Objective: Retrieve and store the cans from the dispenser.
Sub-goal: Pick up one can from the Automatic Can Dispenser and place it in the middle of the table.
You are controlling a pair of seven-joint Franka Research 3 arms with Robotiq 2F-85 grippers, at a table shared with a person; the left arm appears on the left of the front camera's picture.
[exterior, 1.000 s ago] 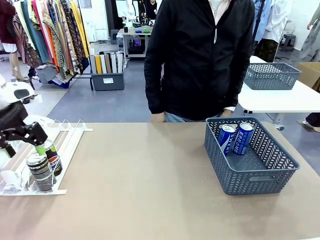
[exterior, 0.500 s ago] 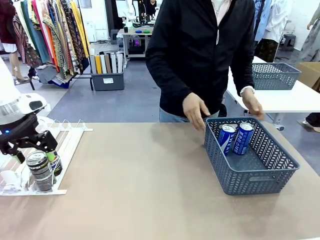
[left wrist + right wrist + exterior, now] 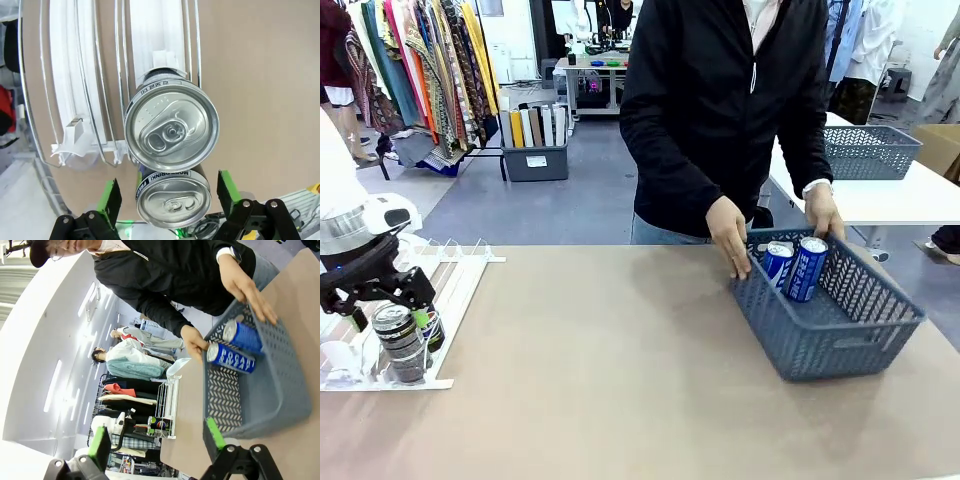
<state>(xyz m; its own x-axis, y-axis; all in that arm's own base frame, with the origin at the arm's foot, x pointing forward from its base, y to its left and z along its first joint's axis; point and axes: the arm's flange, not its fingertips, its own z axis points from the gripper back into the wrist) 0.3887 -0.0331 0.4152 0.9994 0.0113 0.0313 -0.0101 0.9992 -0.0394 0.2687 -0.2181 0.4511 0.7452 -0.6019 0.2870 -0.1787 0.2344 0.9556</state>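
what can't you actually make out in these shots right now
Left wrist view: side labels of the two silver-topped drink cans, seen end-on.
Front view: the part of the grey lattice plastic basket's floor behind its near wall.
Right wrist view: cans on the white sloped-lane plastic dispenser, too small to count.

Dispenser (image 3: 460, 278) left; cans (image 3: 807, 268) in basket (image 3: 832, 346) right

The dispenser (image 3: 460, 272) is cut at the picture's left edge; on it, the front can (image 3: 400, 345) hides most of the rear can (image 3: 434, 335).
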